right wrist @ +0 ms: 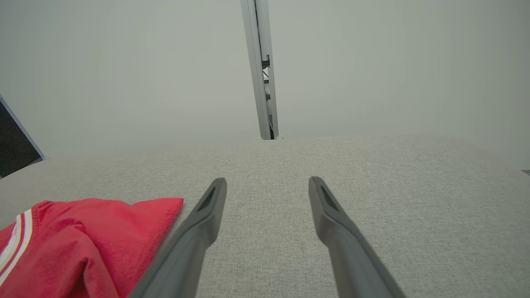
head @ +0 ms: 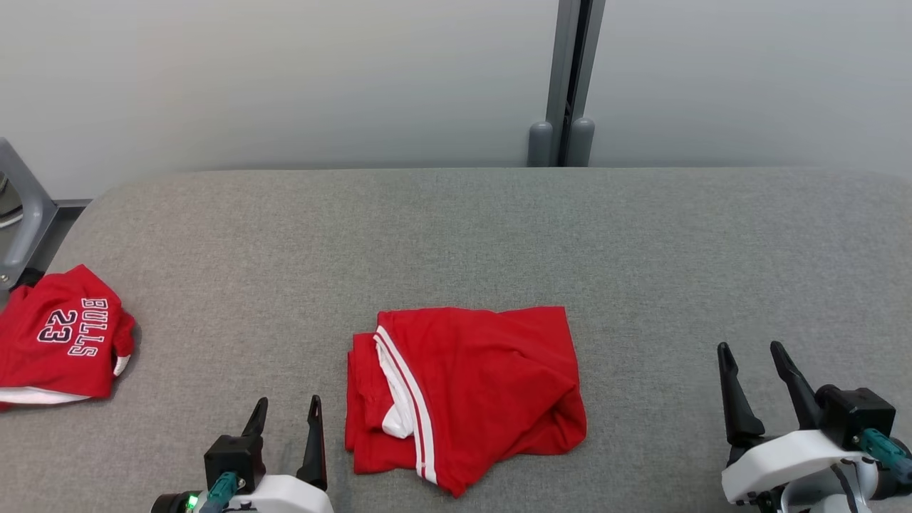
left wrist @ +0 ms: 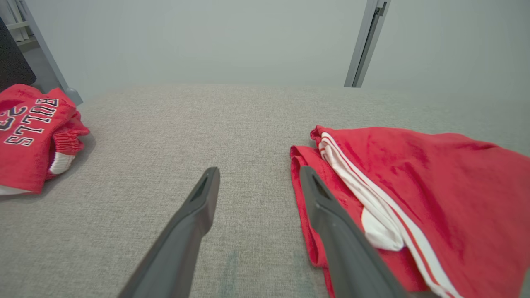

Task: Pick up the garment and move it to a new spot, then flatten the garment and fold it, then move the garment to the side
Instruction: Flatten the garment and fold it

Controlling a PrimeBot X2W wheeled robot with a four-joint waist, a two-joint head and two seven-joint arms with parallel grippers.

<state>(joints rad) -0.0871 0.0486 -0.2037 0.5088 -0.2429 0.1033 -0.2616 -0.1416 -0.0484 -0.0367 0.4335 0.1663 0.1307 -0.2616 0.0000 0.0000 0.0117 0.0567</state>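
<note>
two tools stand released, empty. head view: soft red shorts (head: 484, 377), white-striped, lie loosely folded on the grey woven counter (head: 456, 235), just right of the left tool (head: 288, 402), well left of the right tool (head: 749, 348). left wrist view: their rumpled edge lies by its right finger. right wrist view: a corner lies left of its fingers. folding looks done; the side move seems next, needing a pinch through all layers.

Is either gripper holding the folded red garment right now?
No: the left gripper and right gripper both stand open beside the folded red garment, gripping nothing.

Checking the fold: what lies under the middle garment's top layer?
At the left edge of the garment, white fabric and a lower red layer peek out. Deeper folds and the surface beneath are covered.
</note>
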